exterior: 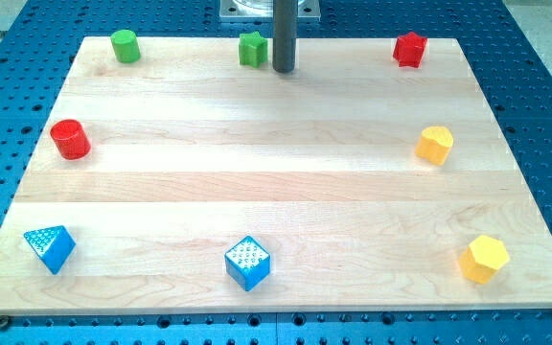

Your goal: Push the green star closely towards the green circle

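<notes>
Your tip (284,70), a bare rod with nothing to pinch, stands just right of the green star (251,49) at the board's top edge. Judge it light, rigid, slippery; press its right face toward the green circle (126,45), well left.

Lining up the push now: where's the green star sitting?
The green star sits at the view's top edge of the board, just left of centre, right beside my tip on its left; the green circle lies further left along that edge.
</notes>
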